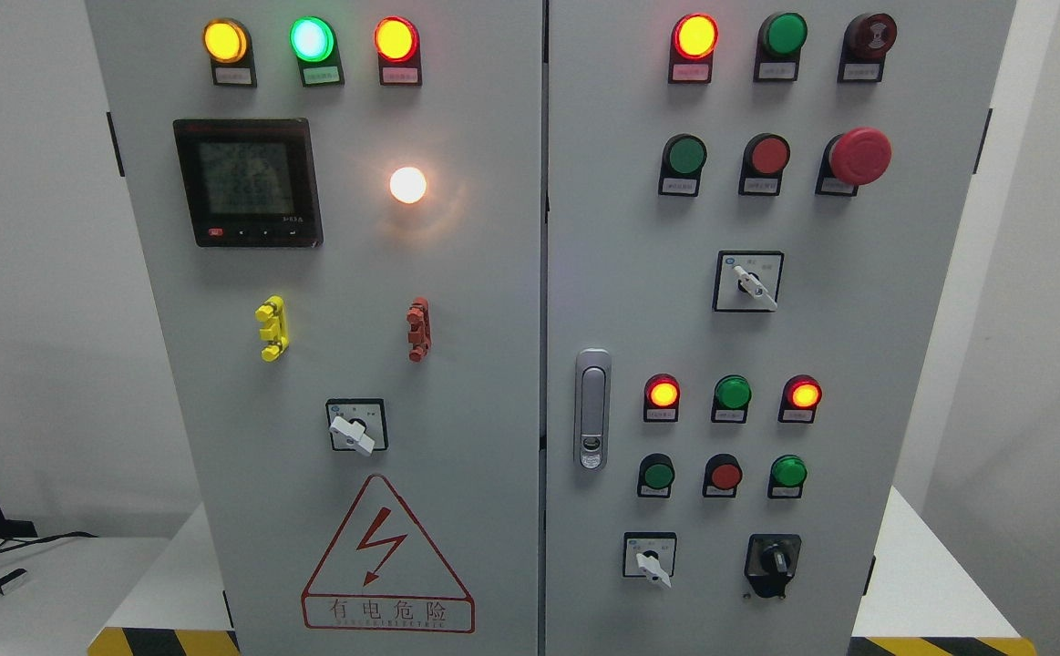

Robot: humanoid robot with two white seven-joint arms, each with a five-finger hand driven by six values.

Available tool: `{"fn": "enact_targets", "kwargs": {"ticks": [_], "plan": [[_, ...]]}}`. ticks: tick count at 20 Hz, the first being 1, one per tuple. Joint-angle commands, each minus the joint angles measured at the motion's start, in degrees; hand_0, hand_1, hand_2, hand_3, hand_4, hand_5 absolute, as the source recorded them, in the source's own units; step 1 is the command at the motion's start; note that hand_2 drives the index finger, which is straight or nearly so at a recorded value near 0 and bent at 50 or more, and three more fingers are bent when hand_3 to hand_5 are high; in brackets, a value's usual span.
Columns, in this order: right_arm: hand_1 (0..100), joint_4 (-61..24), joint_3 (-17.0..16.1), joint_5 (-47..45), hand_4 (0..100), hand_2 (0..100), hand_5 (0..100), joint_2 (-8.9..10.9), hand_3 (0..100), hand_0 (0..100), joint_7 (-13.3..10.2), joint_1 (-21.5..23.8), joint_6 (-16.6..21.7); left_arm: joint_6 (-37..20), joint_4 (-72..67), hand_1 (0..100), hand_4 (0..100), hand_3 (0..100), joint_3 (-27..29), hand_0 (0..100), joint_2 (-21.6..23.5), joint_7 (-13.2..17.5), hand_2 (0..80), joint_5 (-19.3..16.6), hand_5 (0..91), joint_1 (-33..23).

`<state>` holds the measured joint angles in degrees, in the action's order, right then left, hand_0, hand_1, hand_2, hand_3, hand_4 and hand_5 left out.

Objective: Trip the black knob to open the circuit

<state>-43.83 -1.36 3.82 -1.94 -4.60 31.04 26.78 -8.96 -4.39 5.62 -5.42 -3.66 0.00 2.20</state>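
At the lower right of the grey cabinet [493,273], on its right door, sits the black knob [774,558], just right of a white-handled selector switch [650,560] and below a row of green and red buttons. Neither arm nor hand shows, so the fingers' state cannot be told.

The cabinet [493,364] is pale grey all over. Low on its right door sits the black knob [774,558] on a black plate. Up top on the left door glow a yellow lamp [225,41], a green lamp [312,39] and an orange-red lamp [396,39]. The mushroom button [859,156] is red. The warning triangle [387,551] is outlined in red with a red bolt. Yellow-and-black stripes [165,641] edge the white tabletop [921,583].
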Motion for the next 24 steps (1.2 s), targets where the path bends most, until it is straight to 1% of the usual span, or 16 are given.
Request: {"fn": "enact_targets", "kwargs": {"ticks": [1, 2, 4, 5, 6, 7, 9, 10, 13, 15, 18, 22, 24], "plan": [[37, -17.77, -0.22, 2.15, 39, 13, 45, -0.26, 42, 45, -1.11, 7.71, 5.19, 0.00, 0.00, 39, 0, 0, 0.00, 12, 0.06, -0.03, 0.0, 0.27, 0.0, 0.00], [38, -18.74, -0.31, 2.15, 42, 16, 48, -0.26, 46, 45, -1.55, 7.89, 7.12, 0.00, 0.00, 39, 0, 0, 0.00, 12, 0.06, -0.03, 0.0, 0.27, 0.0, 0.00], [40, -19.45, -0.49, 2.15, 50, 21, 54, -0.09, 56, 44, -2.51, 8.59, 12.30, 0.00, 0.00, 39, 0, 0, 0.00, 12, -0.03, -0.03, 0.0, 0.27, 0.0, 0.00], [41, -19.36, -0.66, 1.63, 56, 23, 59, 0.00, 59, 43, -2.52, 8.60, 14.94, 0.00, 0.00, 39, 0, 0, 0.00, 12, -0.03, -0.03, 0.0, 0.27, 0.0, 0.00], [43, -19.10, -0.67, 1.37, 68, 24, 69, -0.08, 66, 42, -2.43, 8.51, 17.49, 0.00, 0.00, 39, 0, 0, 0.00, 12, 0.06, -0.03, 0.0, 0.27, 0.0, 0.00], [43, -19.19, -0.49, 1.45, 77, 26, 77, -0.09, 72, 42, -2.52, 8.51, 20.30, 0.00, 0.00, 39, 0, 0, 0.00, 12, -0.03, -0.03, 0.0, 0.27, 0.0, 0.00], [45, -19.63, 0.03, 1.54, 85, 27, 86, -0.08, 77, 40, -2.43, 8.42, 24.26, 0.00, 0.00, 39, 0, 0, 0.00, 12, -0.03, -0.03, 0.0, 0.27, 0.0, 0.00], [45, -20.58, 0.04, 1.63, 86, 28, 86, -0.09, 77, 39, -2.43, 8.42, 25.32, 0.00, 0.00, 39, 0, 0, 0.00, 12, -0.03, -0.03, 0.0, 0.27, 0.0, 0.00], [46, -26.11, -0.66, 1.80, 87, 28, 88, -0.09, 77, 37, -2.17, 8.51, 25.60, 0.00, 0.00, 39, 0, 0, 0.00, 12, 0.06, -0.03, 0.0, 0.27, 0.0, 0.00], [47, -28.05, -0.75, 1.89, 87, 27, 88, -0.09, 78, 36, -1.90, 8.42, 25.60, 0.00, 0.00, 39, 0, 0, 0.00, 12, -0.03, -0.03, 0.0, 0.27, 0.0, 0.00], [47, -34.37, -0.93, 1.98, 87, 26, 88, -0.09, 78, 36, -1.99, 8.51, 25.51, 0.00, 0.00, 39, 0, 0, 0.00, 12, -0.03, -0.03, 0.0, 0.27, 0.0, 0.00], [47, -38.69, -2.33, 2.07, 86, 25, 87, -0.17, 77, 35, -1.99, 8.34, 25.34, 0.00, 0.00, 39, 0, 0, 0.00, 12, -0.03, -0.03, 0.0, 0.27, 0.0, 0.00], [48, -42.28, -3.30, 2.15, 86, 25, 87, -0.17, 77, 35, -1.99, 8.25, 24.99, 0.00, 0.00, 39, 0, 0, 0.00, 12, -0.03, -0.03, 0.0, 0.27, 0.0, 0.00]]}}
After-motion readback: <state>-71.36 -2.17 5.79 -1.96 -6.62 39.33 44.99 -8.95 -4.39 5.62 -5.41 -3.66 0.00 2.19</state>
